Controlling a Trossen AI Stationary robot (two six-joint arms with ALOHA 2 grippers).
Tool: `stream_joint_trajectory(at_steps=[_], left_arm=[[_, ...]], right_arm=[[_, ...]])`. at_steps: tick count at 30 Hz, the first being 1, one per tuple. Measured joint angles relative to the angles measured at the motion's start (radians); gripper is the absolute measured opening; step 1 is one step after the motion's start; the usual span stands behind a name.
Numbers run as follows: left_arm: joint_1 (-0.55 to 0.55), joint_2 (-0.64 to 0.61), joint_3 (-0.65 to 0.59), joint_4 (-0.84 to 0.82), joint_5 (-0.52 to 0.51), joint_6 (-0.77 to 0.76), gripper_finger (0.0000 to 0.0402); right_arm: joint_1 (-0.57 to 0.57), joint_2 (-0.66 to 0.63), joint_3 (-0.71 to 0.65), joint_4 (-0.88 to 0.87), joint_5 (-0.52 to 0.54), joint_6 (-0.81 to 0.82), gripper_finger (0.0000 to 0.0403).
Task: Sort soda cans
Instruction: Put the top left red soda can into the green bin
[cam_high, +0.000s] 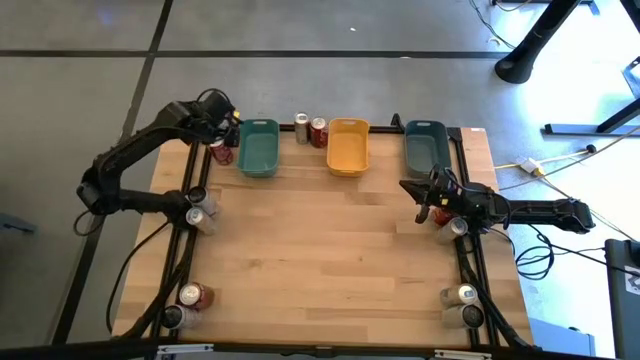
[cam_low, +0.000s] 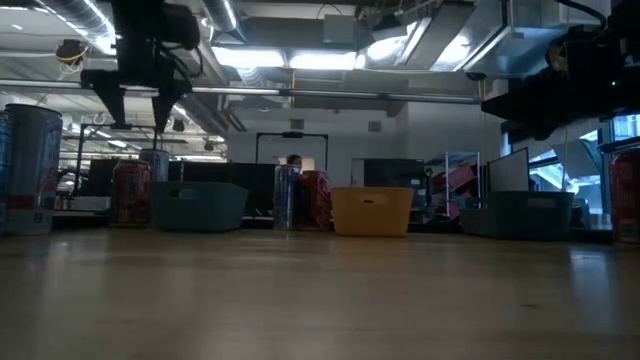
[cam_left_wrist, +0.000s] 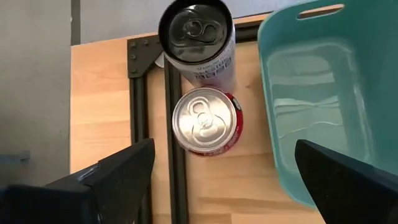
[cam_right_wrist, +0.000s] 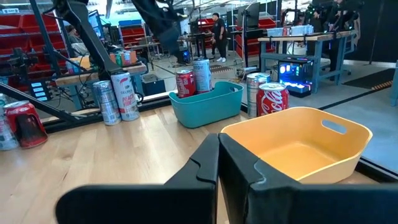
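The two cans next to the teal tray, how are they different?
The red can is short with red sides; the silver can is taller, with whitish printed sides. The red can's top is bright silver; the silver can's top looks darker. Both stand upright, side by side beside the teal tray, below the left gripper with open jaws.

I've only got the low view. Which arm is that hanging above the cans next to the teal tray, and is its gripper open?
Observer: That's the left arm. The left gripper is open, with its fingers spread wide.
Operator: What's directly under it?
Observer: An upright red soda can, just outside the teal tray, with a taller silver can right beside it.
Operator: And the other arm?
Observer: The right gripper is shut, near the table's right edge by the grey-blue tray.
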Motion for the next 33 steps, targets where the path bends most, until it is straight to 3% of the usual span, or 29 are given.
stream_joint_trajectory(at_steps=[17, 24, 33], left_arm=[[0.018, 0.013, -0.157, 0.192, -0.059, -0.078, 0.0375], [0.019, 0.013, -0.251, 0.318, -0.146, -0.109, 0.0375], [0.017, 0.013, -0.344, 0.423, -0.146, -0.106, 0.0375]], right_arm=[[0.000, 0.000, 0.000, -0.001, 0.011, 0.002, 0.0010], [0.000, 0.000, 0.000, -0.022, 0.011, 0.016, 0.0010], [0.000, 0.000, 0.000, -0.023, 0.011, 0.021, 0.0010]])
